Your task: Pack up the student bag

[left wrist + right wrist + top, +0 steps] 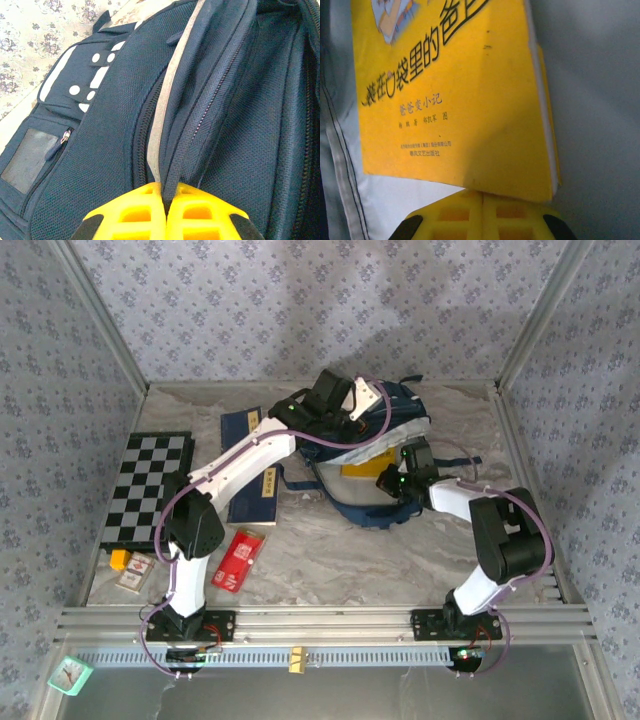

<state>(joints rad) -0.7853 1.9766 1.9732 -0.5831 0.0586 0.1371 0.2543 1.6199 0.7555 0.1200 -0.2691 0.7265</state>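
Observation:
The student bag point(405, 408), navy-blue with white trim, lies at the back of the table right of centre, its main compartment pulled open. My left gripper point(350, 412) is above its top edge. In the left wrist view the yellow fingers point(145, 210) of the left gripper point(164, 187) are shut on a fold of the bag's zipper edge point(180, 165). A yellow book point(358, 468) lies inside on the pale lining point(600, 100). My right gripper point(392, 483) reaches into the opening. In the right wrist view the right gripper point(482, 194) is shut, fingertips at the lower edge of the yellow book point(455, 100).
A black-and-white chessboard point(145, 488) lies at the left. Navy booklets point(240, 425) point(262, 490) lie under my left arm. A red packet point(238, 558), a small orange piece point(118, 558) and a card box point(135, 575) sit near the front left. Metal frame posts bound the table.

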